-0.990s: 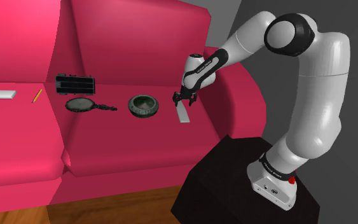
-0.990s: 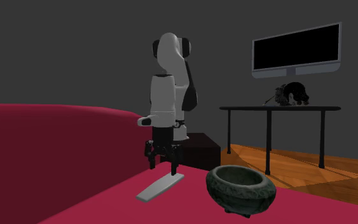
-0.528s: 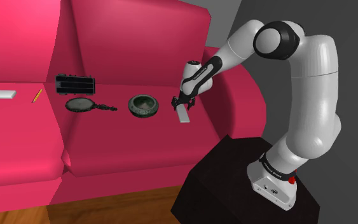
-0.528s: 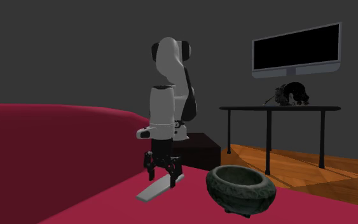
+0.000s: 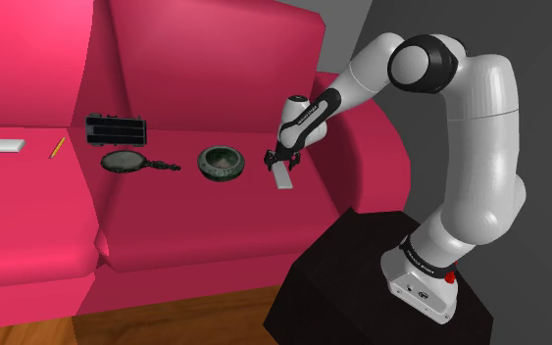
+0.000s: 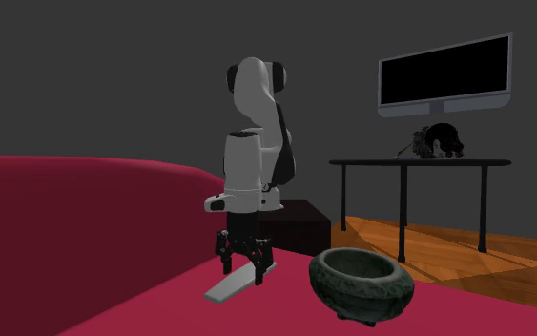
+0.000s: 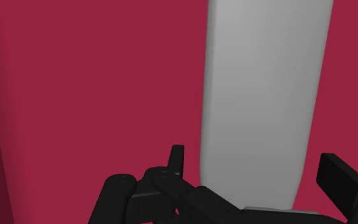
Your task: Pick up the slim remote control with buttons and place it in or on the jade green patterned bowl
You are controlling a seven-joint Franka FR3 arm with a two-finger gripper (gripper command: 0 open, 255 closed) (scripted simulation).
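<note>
The open jaws sit on each side of the grey remote [image 5: 284, 180], just right of the green bowl [image 5: 222, 162] in the shoulder view's middle.

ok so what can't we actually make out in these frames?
- Remote: no buttons visible on its plain grey face. The wrist view's edge cuts off its far end, and the end effector covers its near end.
- Bowl: its own near wall hides the inside bottom in the second exterior view, and it is too small in the shoulder view.
- Dark object on the side table: too small to identify.
</note>
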